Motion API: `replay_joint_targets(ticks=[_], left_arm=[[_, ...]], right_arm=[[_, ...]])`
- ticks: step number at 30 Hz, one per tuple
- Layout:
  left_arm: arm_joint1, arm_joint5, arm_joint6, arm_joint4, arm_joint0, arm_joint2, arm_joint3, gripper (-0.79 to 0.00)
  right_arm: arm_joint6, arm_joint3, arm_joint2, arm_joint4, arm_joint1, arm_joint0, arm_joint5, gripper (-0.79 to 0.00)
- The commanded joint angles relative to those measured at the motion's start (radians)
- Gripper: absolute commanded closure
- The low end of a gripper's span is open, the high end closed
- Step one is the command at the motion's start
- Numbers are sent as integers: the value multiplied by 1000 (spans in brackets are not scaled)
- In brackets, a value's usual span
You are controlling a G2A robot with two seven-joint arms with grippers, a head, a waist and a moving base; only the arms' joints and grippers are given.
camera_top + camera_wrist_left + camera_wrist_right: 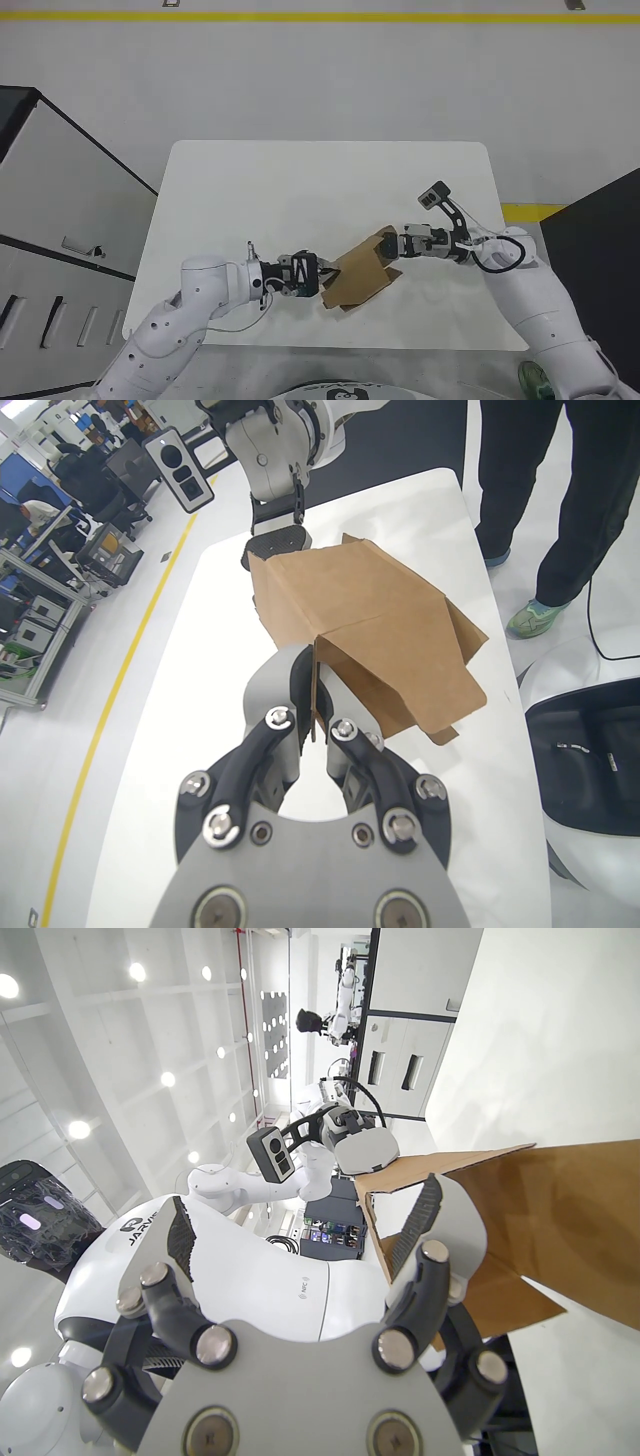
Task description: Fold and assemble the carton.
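The big white counter (300, 180) carries the job. The brown carton (358, 278) is over its near side, about in the middle, between the two arms. I cannot tell if the carton sits on the counter or hangs just above it. The carton is half made. It has opened into a box shape, but flaps at the ends stick out loose, so I think the folding is only partly done. The left arm (210, 290) comes in from one end and the right arm (530, 290) from the other, likely so one can hold the box steady while the other pushes flaps. The left jaws are pinched tight on a thin cardboard edge at the end of the carton nearest that arm, and the card stands straight between the two black pads (300, 680). That firm pinch seems meant to stop the box from sliding or turning. The right jaws are spread wide and hold nothing. One finger (425, 1218) lies against the carton at its other, open end, and the other finger is well apart from it in the air. Open like that, I think they are set to press a flap in or take a new hold.
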Motion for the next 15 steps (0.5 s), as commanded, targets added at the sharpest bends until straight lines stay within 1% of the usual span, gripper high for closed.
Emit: replay_joint_targets(ticks=[1,15], left_arm=[[2,-3,3,5,-2,5,0,0],[13,-7,13,18,-15,24,6,0]], right_arm=[[0,0,-2,-2,0,4,1,-785],[19,14,-30,-25,-5,36,4,-785]])
